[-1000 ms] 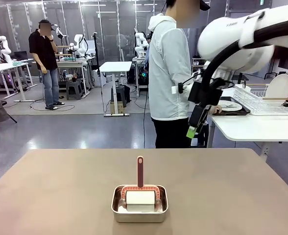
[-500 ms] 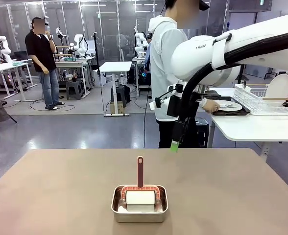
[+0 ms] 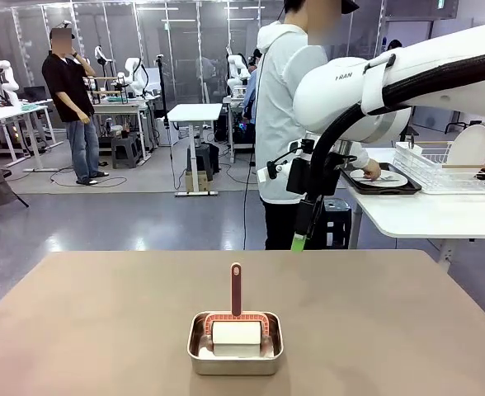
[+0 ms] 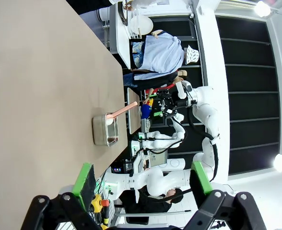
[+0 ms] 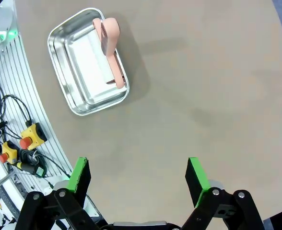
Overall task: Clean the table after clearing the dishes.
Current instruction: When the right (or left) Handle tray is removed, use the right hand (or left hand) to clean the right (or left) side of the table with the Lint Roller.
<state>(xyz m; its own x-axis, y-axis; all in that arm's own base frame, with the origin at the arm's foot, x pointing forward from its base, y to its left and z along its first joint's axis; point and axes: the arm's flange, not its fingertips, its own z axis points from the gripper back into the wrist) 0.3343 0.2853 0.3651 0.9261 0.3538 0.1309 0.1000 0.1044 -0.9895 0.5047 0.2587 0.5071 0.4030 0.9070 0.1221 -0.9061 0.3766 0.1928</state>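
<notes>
Hanging with its fingers spread apart, the right gripper point(image 3: 299, 241) hovers by the table's point(image 3: 102, 330) far edge. The left gripper point(image 4: 142, 179) is also spread apart. A steel pan point(image 3: 195, 351) with a pink-handled roller point(image 3: 236, 290) sits mid near edge. The dishes point(image 3: 391, 179) rest on a white side table point(image 3: 424, 216), off this tabletop.

Steel pan point(image 3: 235, 353) with roller point(image 3: 236, 332) sits on table point(image 3: 94, 330).
</notes>
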